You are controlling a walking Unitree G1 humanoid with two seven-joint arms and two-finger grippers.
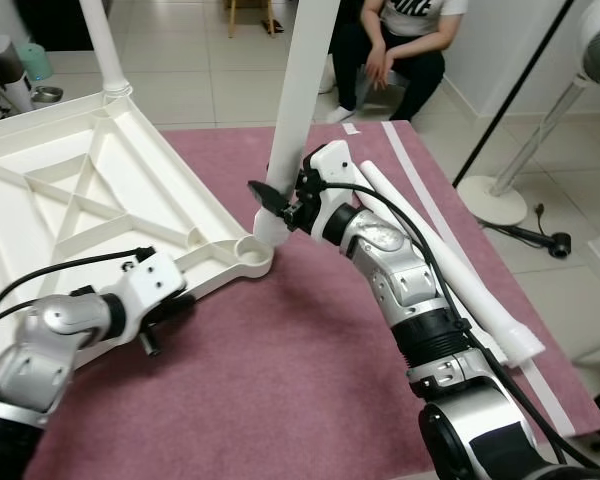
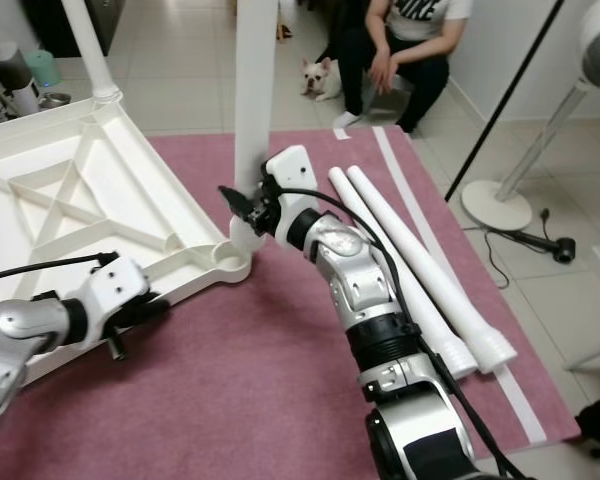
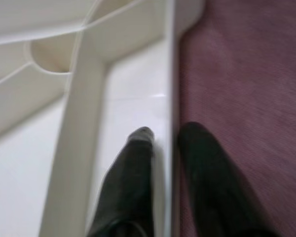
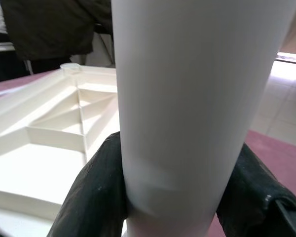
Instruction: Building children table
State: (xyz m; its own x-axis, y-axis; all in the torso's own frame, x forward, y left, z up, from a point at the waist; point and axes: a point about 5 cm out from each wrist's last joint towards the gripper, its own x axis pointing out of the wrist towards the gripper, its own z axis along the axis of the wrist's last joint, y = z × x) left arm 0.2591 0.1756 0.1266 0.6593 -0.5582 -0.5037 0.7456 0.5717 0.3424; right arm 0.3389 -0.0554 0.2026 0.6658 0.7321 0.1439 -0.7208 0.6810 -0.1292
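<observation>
While the tabletop point(image 1: 90, 190) lies upside down on the rug point(image 1: 280, 380), its near rim is between the left gripper's parted fingers, not pinched. A leg point(image 1: 298, 110) is clamped by the right gripper point(image 1: 280, 205), its long axis upright, its foot over the corner socket point(image 1: 248, 250) (seating cannot be judged). Two spare legs point(image 2: 400, 260) lie beside the right arm.

Cream-white ribbed plastic tabletop point(image 1: 70, 190), plain white round plastic leg point(image 1: 298, 110), dusky mauve-pink woven rug point(image 1: 300, 380) with white stripes near its edge.
</observation>
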